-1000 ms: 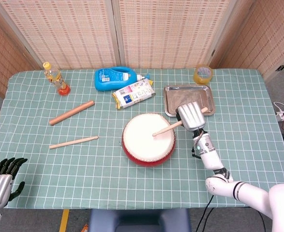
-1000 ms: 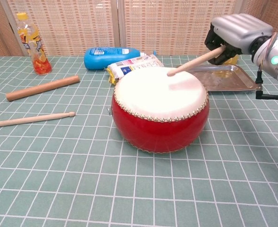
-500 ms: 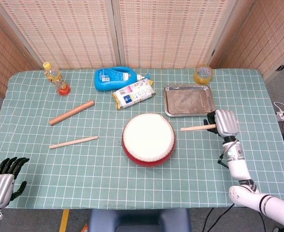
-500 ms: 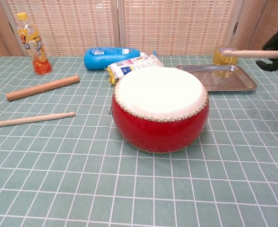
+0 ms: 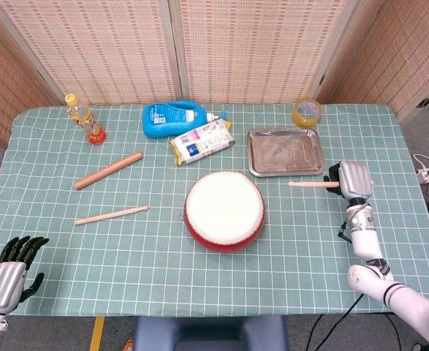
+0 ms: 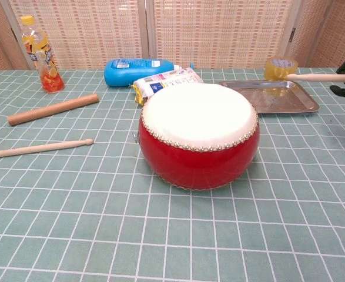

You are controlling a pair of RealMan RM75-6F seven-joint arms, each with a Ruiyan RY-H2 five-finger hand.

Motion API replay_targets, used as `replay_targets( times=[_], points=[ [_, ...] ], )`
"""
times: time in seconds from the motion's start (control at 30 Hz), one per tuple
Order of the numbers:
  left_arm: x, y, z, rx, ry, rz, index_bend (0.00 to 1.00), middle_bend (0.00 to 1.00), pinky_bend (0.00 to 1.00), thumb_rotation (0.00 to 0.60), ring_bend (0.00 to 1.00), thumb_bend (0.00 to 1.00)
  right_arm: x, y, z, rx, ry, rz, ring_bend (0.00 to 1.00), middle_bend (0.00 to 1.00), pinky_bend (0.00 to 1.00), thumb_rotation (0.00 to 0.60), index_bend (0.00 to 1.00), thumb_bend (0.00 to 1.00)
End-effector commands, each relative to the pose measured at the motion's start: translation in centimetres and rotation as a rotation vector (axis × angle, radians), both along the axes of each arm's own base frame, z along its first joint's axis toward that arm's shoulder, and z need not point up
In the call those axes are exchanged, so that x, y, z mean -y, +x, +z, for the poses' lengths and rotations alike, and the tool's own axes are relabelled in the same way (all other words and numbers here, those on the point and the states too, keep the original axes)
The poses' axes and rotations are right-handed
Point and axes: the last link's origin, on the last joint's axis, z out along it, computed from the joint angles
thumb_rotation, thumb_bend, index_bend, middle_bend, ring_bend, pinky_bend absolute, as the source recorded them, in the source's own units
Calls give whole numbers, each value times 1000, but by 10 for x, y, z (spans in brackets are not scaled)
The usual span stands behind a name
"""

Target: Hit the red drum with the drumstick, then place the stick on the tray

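- Two cameras cover the green-checked worktop (image 5: 199, 270); the head view shows both hands, while the chest view catches only a dark sliver of the right one at its right edge.
- Right hand (image 5: 351, 179), silver-backed, sits just right of the flat steel tray (image 5: 286, 152), its fingers clenched around the butt of a pale wooden drumstick (image 5: 313, 184).
- That drumstick lies roughly level, tip pointing toward the drum, just below the tray's near edge in the head view; the chest view shows it raised off the worktop, its tip at the tray's far right corner.
- Round red drum with a white skin and studded rim (image 5: 224, 210) stands mid-worktop, apart from stick and tray.
- Left hand (image 5: 6, 270) hangs at the lower left corner off the worktop, dark fingers spread and holding nothing; only the head view shows it.
- Second, thin wooden stick (image 5: 111, 215) and a thicker brown wooden dowel (image 5: 108, 170) lie left of the drum.
- Along the far edge: a yellow-capped orange drink bottle (image 5: 85, 118), a blue detergent bottle lying flat (image 5: 173, 118), a white-and-blue packet (image 5: 201, 141), and a yellow tape roll (image 5: 307, 112).
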Motion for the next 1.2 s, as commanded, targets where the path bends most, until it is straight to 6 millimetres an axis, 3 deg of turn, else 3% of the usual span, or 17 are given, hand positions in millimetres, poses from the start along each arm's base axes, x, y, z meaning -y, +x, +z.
replay_targets(
  times=[0.03, 0.27, 0.47, 0.63, 0.9, 1.2],
  points=[
    [1, -1, 0, -2, 1, 9, 171, 142, 57, 600, 75, 343, 25, 22, -13, -44, 38, 30, 1000, 1000, 1000, 600, 1000, 650],
    [5, -5, 2, -6, 8, 39, 171, 142, 57, 600, 75, 344, 57, 48, -39, -131, 122, 49, 996, 1000, 995, 600, 1000, 649],
    [6, -8, 3, -10, 11, 58, 171, 142, 57, 600, 76, 343, 68, 53, -59, -140, 165, 24, 935, 963, 932, 600, 1000, 649],
    [6, -7, 3, -13, 12, 61, 171, 142, 57, 600, 75, 343, 74, 58, -63, -137, 164, 17, 856, 887, 878, 600, 972, 642],
    [6, -7, 2, -16, 10, 66, 171, 142, 57, 600, 75, 345, 83, 63, -59, -107, 154, 1, 417, 481, 473, 600, 453, 492],
    [7, -8, 2, -17, 11, 76, 171, 142, 57, 600, 75, 346, 89, 62, -55, -106, 158, -39, 78, 162, 180, 600, 63, 354]
  ],
)
